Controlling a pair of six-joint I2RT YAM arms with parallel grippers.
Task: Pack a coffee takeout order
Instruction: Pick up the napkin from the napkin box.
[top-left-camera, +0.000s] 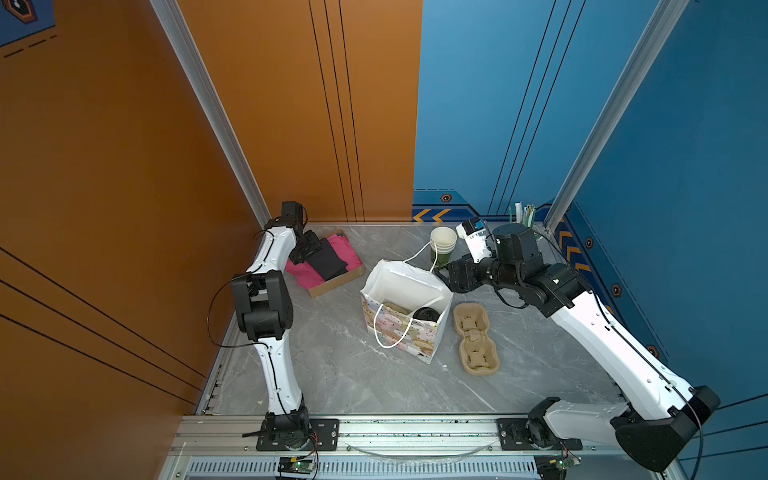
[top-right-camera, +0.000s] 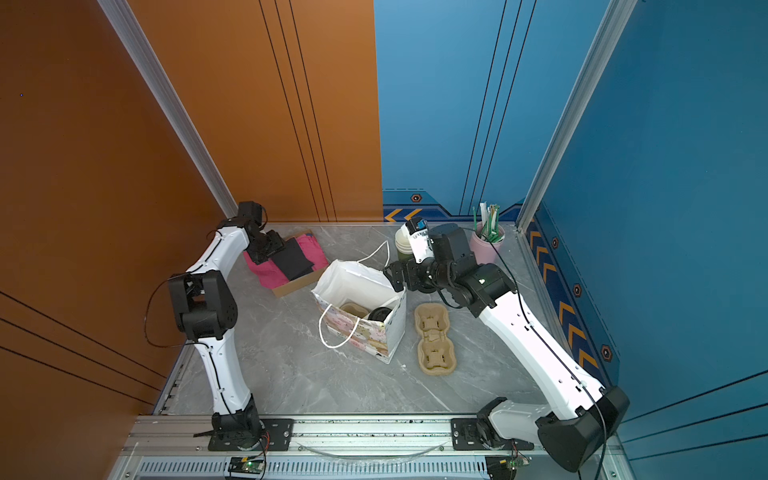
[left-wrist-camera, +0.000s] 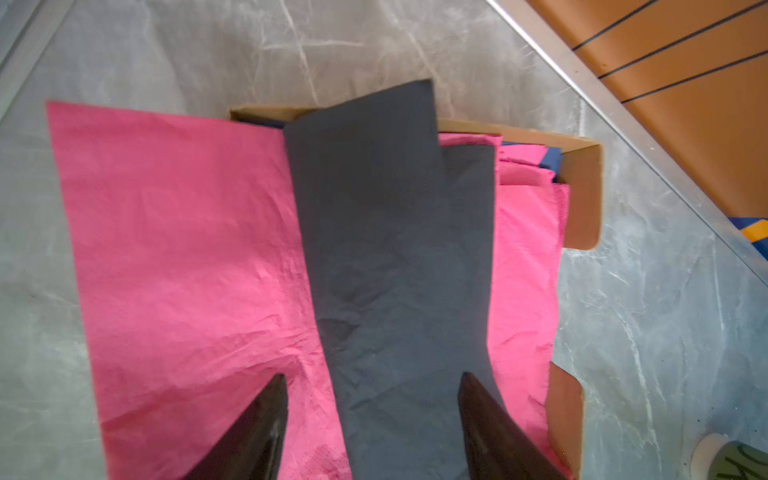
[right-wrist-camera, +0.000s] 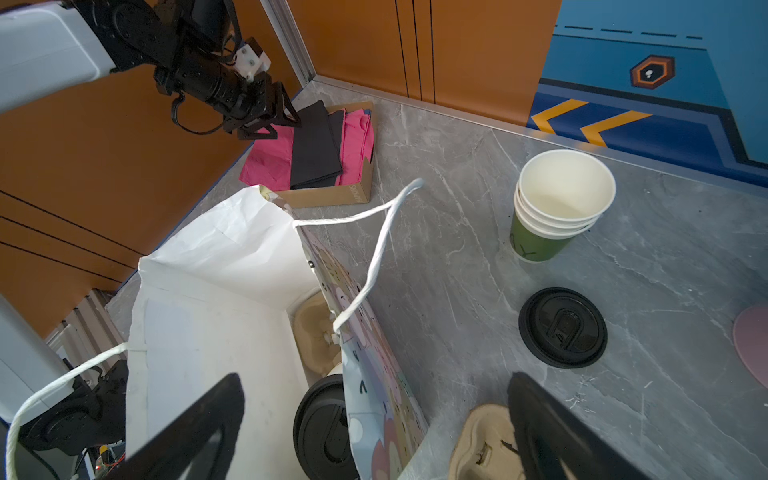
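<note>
**Left wrist view: jaws straddle the napkin, no grip yet**

Left wrist view: the left gripper hangs over the box at far left, jaws apart, holding nothing. The black napkin lies on top of the pink napkins and runs between the two tips. It looks lined up so that closing pinches the black one only. Cannot tell whether the tips touch paper.

Top views: the bag stands mid-table with its mouth open. The cup, lid on, is already inside at the bag's right end. It looks seated in a carrier, probably to keep it upright.

The right gripper is spread wide and empty, just beside the bag's far right corner. My guess is that it waits there to steady the rim or to go for the next item.

The straw stands among others in the pink holder at far right, not yet packed.

The cup stack, the loose lid and the spare carrier right of the bag are not part of the order.

Step in hand: pick the napkin. The napkin and straw remain to pack.
</note>
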